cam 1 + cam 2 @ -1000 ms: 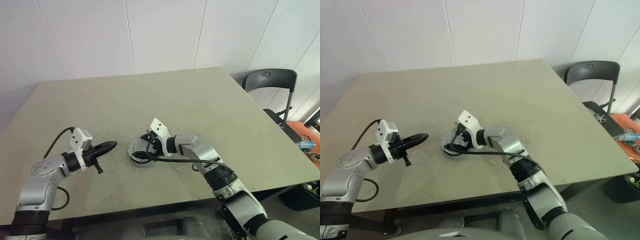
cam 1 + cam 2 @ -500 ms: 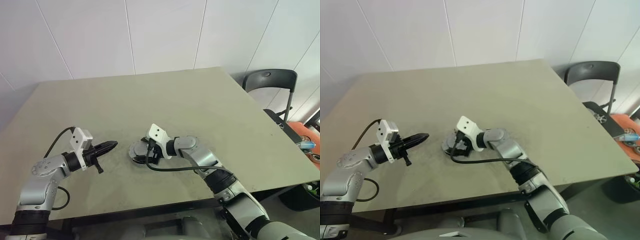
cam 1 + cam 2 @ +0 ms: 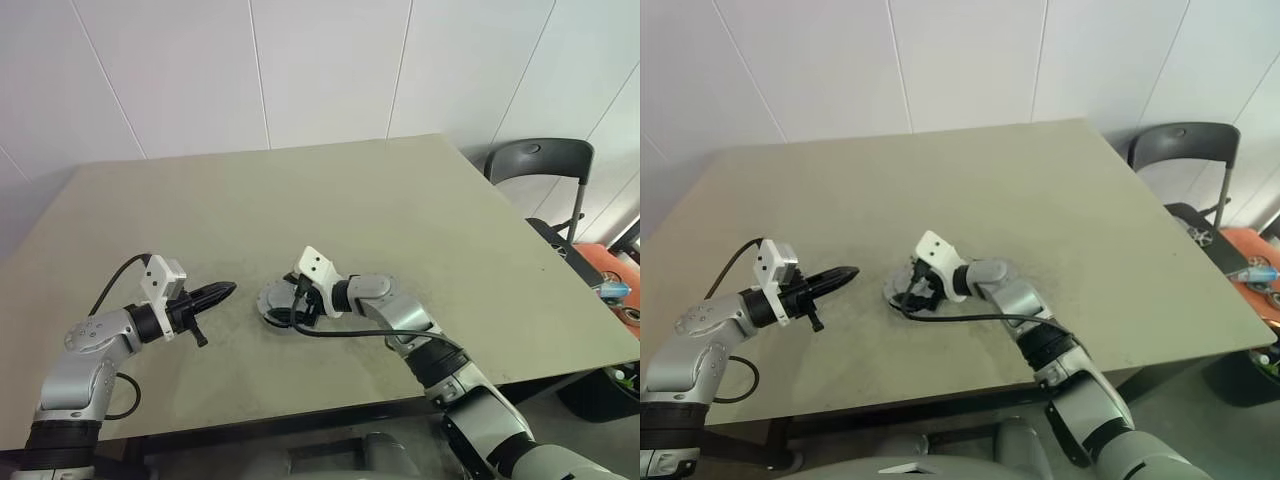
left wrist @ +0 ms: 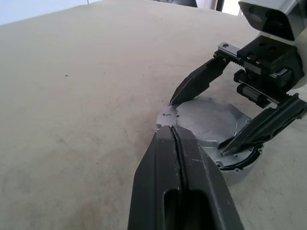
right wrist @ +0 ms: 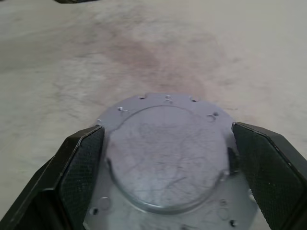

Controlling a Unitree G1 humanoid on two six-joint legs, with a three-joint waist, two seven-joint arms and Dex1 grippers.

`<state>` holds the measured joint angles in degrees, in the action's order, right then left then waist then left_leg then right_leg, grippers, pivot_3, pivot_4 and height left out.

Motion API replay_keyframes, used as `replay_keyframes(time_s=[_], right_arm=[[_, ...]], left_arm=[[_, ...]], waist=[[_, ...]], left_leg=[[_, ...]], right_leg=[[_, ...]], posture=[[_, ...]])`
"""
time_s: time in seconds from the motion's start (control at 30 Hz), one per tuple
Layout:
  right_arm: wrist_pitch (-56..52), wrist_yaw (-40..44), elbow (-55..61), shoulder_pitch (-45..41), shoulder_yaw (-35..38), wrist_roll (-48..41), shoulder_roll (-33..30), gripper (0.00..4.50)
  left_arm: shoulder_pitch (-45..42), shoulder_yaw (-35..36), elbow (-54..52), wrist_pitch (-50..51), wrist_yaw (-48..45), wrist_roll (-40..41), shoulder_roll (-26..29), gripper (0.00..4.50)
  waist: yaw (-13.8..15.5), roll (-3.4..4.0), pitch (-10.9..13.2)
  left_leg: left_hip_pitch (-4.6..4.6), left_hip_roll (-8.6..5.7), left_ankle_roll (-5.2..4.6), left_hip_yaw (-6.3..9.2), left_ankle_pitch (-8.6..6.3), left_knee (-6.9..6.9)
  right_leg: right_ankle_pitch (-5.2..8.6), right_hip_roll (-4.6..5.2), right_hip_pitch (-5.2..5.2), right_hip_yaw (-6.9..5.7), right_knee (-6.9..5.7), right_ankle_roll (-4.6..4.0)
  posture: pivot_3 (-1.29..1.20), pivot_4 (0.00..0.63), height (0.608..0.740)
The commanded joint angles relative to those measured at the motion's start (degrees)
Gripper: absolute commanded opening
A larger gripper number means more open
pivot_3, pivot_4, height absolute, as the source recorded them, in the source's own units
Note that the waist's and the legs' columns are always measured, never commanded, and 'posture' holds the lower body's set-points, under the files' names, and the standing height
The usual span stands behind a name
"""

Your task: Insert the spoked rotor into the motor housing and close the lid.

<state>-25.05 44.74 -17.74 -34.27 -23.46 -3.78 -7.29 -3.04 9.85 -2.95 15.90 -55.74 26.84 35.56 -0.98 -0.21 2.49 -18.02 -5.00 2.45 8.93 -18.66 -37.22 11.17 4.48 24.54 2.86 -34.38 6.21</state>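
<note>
You had the right gripper (image 5: 165,158) spread wide astride the lid (image 5: 168,158), left gripper (image 4: 175,136) pressed together nearby.

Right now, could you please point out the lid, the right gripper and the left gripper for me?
lid (image 5: 165,158): right wrist view, on its raised round centre.
right gripper (image 4: 218,122): left wrist view, midway between its spread fingertips.
left gripper (image 3: 228,290): left eye view, at its closed fingertips.

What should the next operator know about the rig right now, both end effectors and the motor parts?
Left end effector: shut, empty, hovering beside the assembly.
Right end effector: wide open, fingers straddling the lid, one on each side; contact unclear.
Lid sits on top of the housing on the table. Rotor hidden, presumably inside.
Done: lid placed on the housing.
Left: confirm the lid is fully seated, then withdraw.
</note>
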Motion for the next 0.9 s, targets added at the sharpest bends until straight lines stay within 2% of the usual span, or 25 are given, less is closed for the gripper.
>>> replay_keyframes(time_s=[0.03,0.4,0.5,0.57,0.9], right_arm=[[-3.52,0.15,-0.02,-1.25,2.84,-2.5,1.55,4.46],[-2.29,4.88,2.37,1.04,-2.67,0.78,-1.55,4.46],[-2.19,5.05,2.57,1.05,-2.39,0.79,-1.62,3.91],[-1.9,4.79,2.35,0.86,-2.09,0.86,-1.53,3.48],[-3.3,3.82,1.05,-2.64,6.31,-5.0,1.24,3.48]], left_arm=[[-1.31,0.26,-0.82,-0.79,-0.06,0.18,0.15,0.0],[-1.48,0.25,-0.11,-1.37,-0.3,-0.13,0.11,0.0],[-1.47,0.24,0.08,-1.6,-0.36,-0.22,0.04,0.0],[-1.44,0.22,0.13,-1.7,-0.34,-0.26,0.02,0.0],[-1.44,0.19,0.26,-1.83,-0.21,-0.47,-0.1,0.0]], waist=[[-0.01,0.0,0.0],[-0.01,0.0,0.0],[0.04,-0.01,-0.01],[0.03,-0.01,-0.01],[0.0,0.01,0.0]], left_leg=[[0.01,0.0,0.0,0.0,0.0,0.0],[0.13,0.0,0.0,0.0,0.0,0.02],[0.13,0.0,-0.01,0.0,-0.01,0.03],[0.13,0.0,-0.01,0.0,-0.01,0.08],[0.12,0.0,-0.01,0.0,-0.01,0.08]], right_leg=[[0.0,0.0,-0.01,0.0,0.0,0.0],[0.01,0.0,-0.13,0.0,0.0,0.01],[0.01,0.0,-0.15,0.0,0.02,0.01],[0.01,0.0,-0.14,0.0,0.04,0.01],[0.01,0.0,-0.11,0.0,0.02,0.01]], posture=[[0.0,0.0,0.74],[0.0,0.0,0.74],[0.0,0.0,0.74],[0.0,0.0,0.74],[0.0,0.0,0.74]])
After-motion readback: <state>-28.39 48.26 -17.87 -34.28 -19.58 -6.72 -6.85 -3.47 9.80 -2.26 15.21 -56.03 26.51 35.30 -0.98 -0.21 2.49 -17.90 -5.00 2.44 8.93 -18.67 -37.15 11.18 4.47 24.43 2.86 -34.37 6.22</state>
